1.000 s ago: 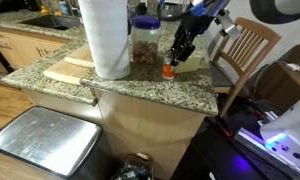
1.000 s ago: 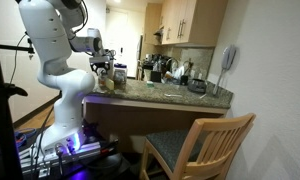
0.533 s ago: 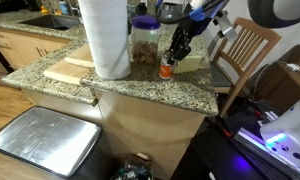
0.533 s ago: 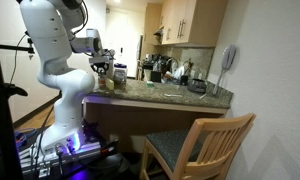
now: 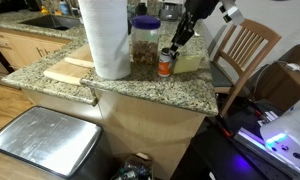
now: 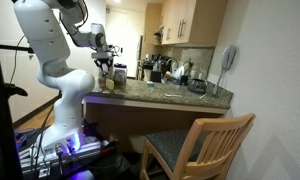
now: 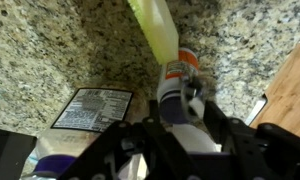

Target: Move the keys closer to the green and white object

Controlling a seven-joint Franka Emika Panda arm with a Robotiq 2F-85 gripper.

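My gripper (image 5: 176, 48) hangs over the counter, just above a small orange dark-capped bottle (image 5: 166, 67). In the wrist view my gripper (image 7: 183, 125) is partly open, with the bottle between the fingers. The green and white object (image 7: 158, 30), a flat yellow-green sponge block, lies just beyond the bottle. It also shows in an exterior view (image 5: 191, 62) at the near side of the counter. In the exterior view from the chair side my gripper (image 6: 104, 62) is small.
A tall paper towel roll (image 5: 105, 35) and a jar of food (image 5: 145, 42) stand beside the bottle. A wooden cutting board (image 5: 70, 70) lies on the granite counter (image 5: 140, 88). A wooden chair (image 5: 242, 48) stands behind. A printed label (image 7: 95, 108) is on the side of the jar.
My gripper has risen from right beside the orange bottle to a little above it. The arm has swung upward. The bottle stays on the counter.
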